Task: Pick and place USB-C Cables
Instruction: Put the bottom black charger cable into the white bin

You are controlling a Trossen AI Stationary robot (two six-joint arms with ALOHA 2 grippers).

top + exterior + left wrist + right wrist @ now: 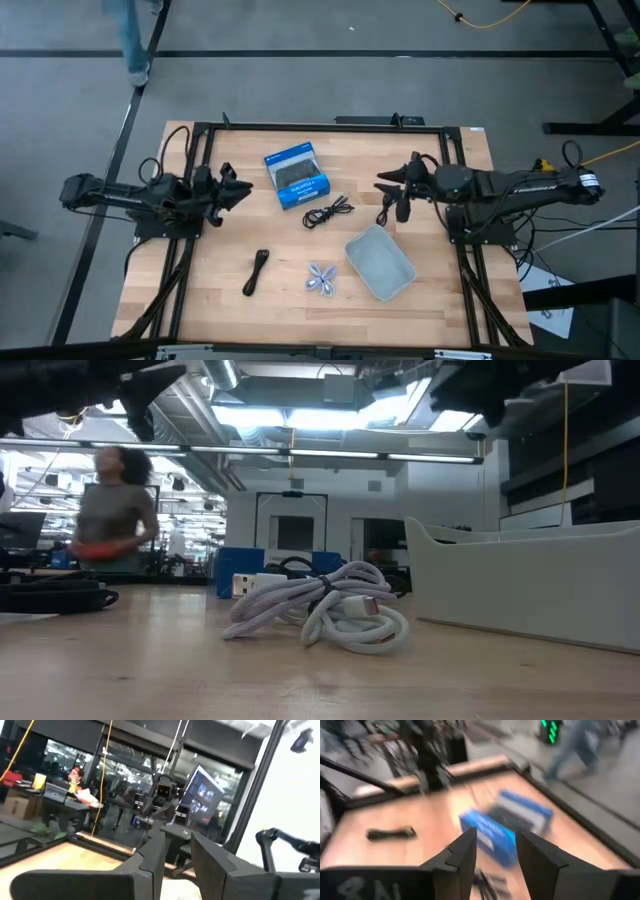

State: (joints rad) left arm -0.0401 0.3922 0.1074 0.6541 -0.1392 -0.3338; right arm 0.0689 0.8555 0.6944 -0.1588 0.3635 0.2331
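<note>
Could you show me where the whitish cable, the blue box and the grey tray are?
whitish-silver cable (321,281), high view, middle of its coil.
blue box (296,176), high view, centre of its top face.
pale grey tray (405,263), high view, on its rim at the right arm's side.

Pale, smooth wood-plank table (220,300); glossy blue cardboard box (296,176); matt grey plastic tray (380,262); whitish braided-looking cable (325,610) at low view's centre.
</note>
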